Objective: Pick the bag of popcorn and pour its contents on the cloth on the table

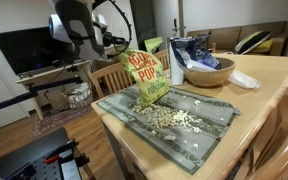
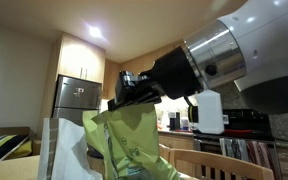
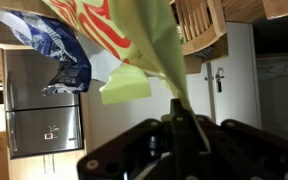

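Note:
The lime-green bag of popcorn hangs over the cloth, its lower end resting close to the fabric. My gripper is shut on the bag's upper corner. A heap of white popcorn pieces lies on the grey-green cloth beside the bag's lower end. In the wrist view the shut gripper pinches a thin fold of the green bag. In an exterior view from low down, the gripper holds the bag from above.
A wooden bowl with a blue-and-white bag stands behind the cloth on the blond table. White paper lies beside the bowl. Wooden chairs stand around the table. A fridge is in the background.

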